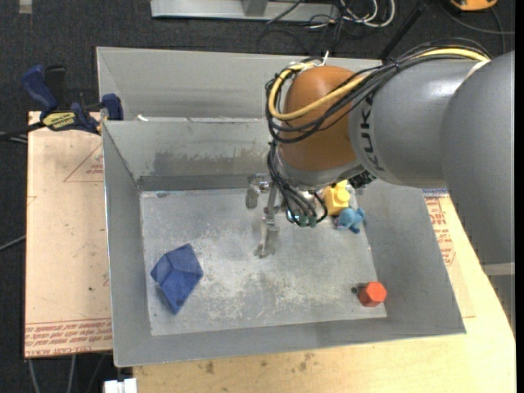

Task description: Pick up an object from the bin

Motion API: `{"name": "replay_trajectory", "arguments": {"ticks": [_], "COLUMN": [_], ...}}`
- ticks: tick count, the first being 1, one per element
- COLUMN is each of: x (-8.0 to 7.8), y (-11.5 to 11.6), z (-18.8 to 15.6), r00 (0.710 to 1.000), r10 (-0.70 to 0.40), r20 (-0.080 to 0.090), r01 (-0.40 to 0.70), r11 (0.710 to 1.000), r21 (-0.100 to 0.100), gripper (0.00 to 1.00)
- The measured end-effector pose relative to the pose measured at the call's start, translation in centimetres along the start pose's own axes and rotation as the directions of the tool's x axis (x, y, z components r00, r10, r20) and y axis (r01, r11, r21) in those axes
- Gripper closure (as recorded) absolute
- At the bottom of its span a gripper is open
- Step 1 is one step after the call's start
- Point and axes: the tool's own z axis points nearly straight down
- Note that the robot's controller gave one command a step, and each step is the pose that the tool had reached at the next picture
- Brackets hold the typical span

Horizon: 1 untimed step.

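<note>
My gripper [264, 244] hangs low over the bare middle of the bin floor, with nothing seen in it. Just to its right, a small yellow thing [338, 196] lies partly hidden under the arm's wrist. A small light-blue toy figure [351, 219] lies against it. A dark-blue crumpled, angular thing [176, 277] rests at the front left, well away from the gripper. A small red-orange block [372, 293] sits at the front right.
The arm and its orange wrist cover with cables reach in from the right and hide the back right part of the bin. The bin's sloping walls rise on all sides.
</note>
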Motion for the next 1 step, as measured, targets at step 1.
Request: {"name": "replay_trajectory", "arguments": {"ticks": [1], "x": [2.74], "y": [8.72], "z": [5.99], "r00": [0.961], "r10": [-0.277], "r20": [0.004], "r01": [0.277], "r11": [0.961], "r21": [0.000], "gripper": [0.00]}}
